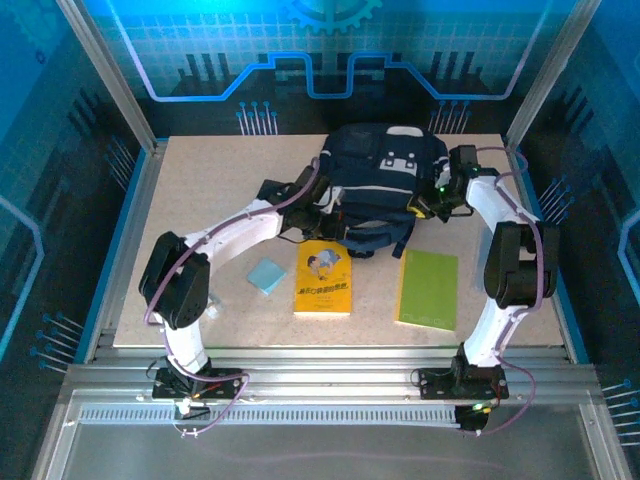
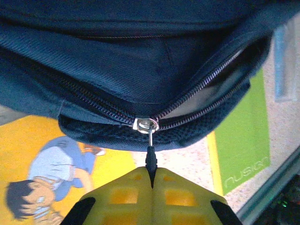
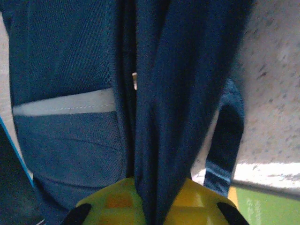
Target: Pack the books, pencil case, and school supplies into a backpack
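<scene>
The navy backpack [image 1: 385, 170] lies at the back middle of the table. My left gripper [image 1: 322, 207] is at its left front edge, and in the left wrist view this gripper [image 2: 152, 180] is shut on the black zipper pull [image 2: 150, 159] below the metal slider [image 2: 146, 124]; the zipper gapes partly to the right. My right gripper [image 1: 436, 200] is at the bag's right side, where it [image 3: 161, 199] is shut on a fold of navy fabric [image 3: 178, 117]. The orange-yellow book [image 1: 323, 280], lime-green book [image 1: 428, 290] and light-blue pad [image 1: 266, 275] lie in front. The pencil case is partly hidden behind my left arm.
The table [image 1: 200, 200] is a speckled beige board with metal frame posts at its corners and a rail along the near edge. A backpack strap [image 3: 225, 140] hangs beside my right fingers. Both books lie close under the bag's front edge.
</scene>
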Action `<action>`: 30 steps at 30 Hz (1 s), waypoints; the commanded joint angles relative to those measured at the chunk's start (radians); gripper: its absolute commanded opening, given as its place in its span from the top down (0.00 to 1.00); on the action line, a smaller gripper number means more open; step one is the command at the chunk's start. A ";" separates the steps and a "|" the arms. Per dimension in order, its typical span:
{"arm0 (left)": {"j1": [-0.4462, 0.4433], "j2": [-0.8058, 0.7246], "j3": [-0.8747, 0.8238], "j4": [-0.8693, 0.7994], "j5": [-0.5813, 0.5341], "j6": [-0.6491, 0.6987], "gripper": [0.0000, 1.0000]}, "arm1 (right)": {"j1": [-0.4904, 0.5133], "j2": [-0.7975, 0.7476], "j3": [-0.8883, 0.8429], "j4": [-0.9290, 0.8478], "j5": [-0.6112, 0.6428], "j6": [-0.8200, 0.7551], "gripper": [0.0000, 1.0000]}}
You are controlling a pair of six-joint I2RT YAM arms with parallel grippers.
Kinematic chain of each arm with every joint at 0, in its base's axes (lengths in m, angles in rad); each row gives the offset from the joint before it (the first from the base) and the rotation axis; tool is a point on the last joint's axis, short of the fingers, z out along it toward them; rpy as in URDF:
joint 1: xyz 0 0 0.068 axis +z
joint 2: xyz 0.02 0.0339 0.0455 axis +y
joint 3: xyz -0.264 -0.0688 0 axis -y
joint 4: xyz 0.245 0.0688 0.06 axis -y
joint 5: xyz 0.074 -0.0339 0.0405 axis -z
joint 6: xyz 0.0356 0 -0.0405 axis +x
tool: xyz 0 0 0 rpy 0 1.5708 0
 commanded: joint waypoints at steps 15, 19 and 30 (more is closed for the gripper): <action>-0.107 0.139 0.195 0.102 0.170 -0.100 1.00 | -0.010 -0.405 -0.395 0.228 -0.052 0.191 0.00; -0.110 0.124 0.175 0.118 0.173 -0.105 1.00 | 0.047 -0.372 -0.439 0.338 -0.075 0.280 0.01; -0.105 0.089 0.060 0.147 0.114 -0.084 1.00 | 0.103 -0.289 -0.475 0.472 -0.042 0.382 1.00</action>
